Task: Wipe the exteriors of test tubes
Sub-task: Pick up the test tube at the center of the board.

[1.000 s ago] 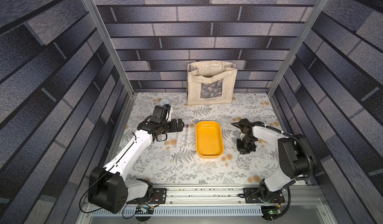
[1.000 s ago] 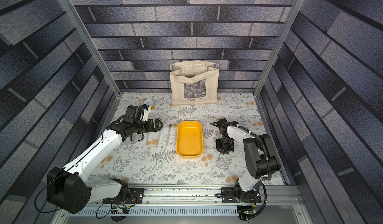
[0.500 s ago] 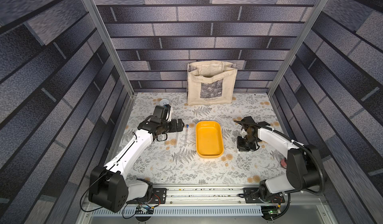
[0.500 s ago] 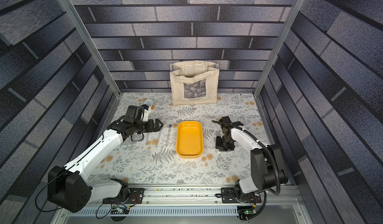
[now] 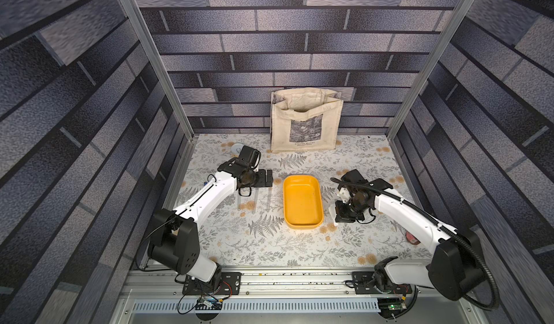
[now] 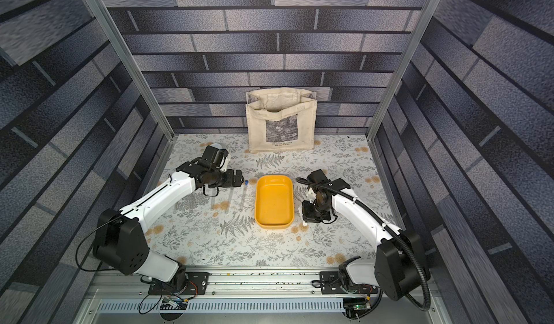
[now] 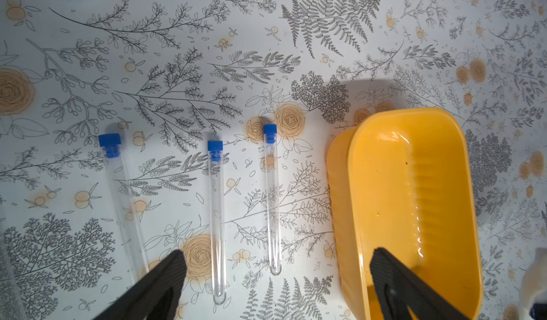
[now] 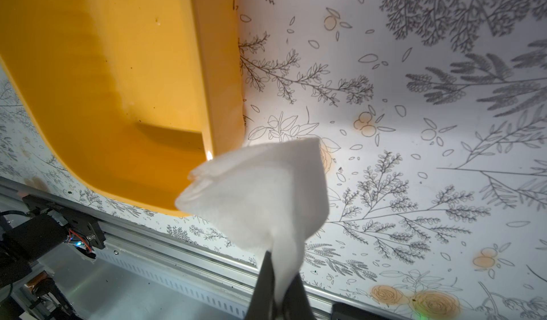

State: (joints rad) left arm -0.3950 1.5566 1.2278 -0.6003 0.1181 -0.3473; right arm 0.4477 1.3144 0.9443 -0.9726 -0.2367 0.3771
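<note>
Both top views show a fern-printed tabletop (image 5: 263, 247) inside brick-patterned walls (image 5: 299, 40). The left gripper (image 7: 278, 256) gapes wide, empty, over three test tubes (image 7: 216, 215) lying left of the yellow tray (image 7: 414, 185); the right gripper (image 8: 278, 283) pinches a white cloth (image 8: 260, 191) right of it.

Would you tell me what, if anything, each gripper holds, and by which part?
The right gripper pinches the cloth by one corner; the open left gripper holds nothing above the test tubes.

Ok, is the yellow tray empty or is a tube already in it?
Empty. The yellow tray shows only its bare floor inside; three test tubes lie on the table beside it.
</note>
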